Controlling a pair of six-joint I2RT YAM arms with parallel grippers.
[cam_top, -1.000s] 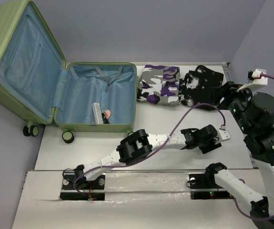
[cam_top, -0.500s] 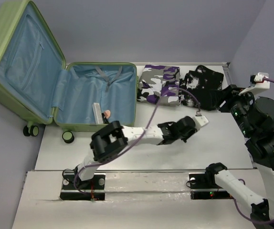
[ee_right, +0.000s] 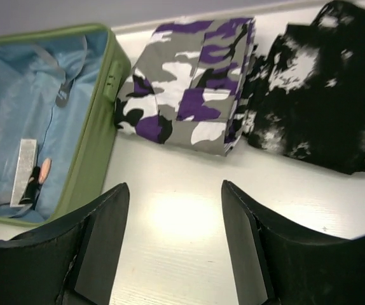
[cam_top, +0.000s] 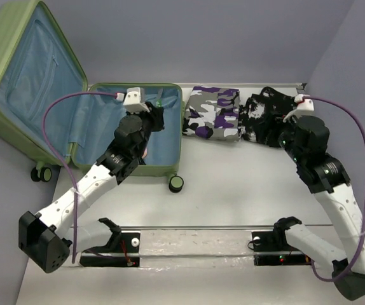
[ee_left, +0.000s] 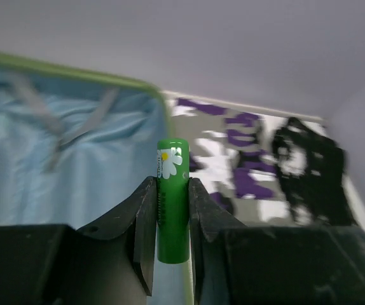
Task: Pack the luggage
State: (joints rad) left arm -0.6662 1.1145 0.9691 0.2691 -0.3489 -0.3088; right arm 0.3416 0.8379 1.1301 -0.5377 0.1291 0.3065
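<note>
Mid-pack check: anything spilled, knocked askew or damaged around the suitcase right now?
Nothing stands out. The luggage lies open, the left gripper holds a green tube upright above its lined base, and the camouflage bundle and black garment sit folded beside it, the black one only slightly rumpled.

A folded camouflage garment [cam_top: 212, 112] in grey, white and purple is laid at the far side of the white table [cam_top: 233, 184]. A black garment [cam_top: 268, 114] with white marks is placed just beside it on the right. A green tube [ee_left: 172, 203] bearing a daisy mark is seen in the left wrist view. A silver bar [ee_right: 25, 171] and a small peach item [ee_right: 44, 168] are located side by side, left of the garments.
</note>
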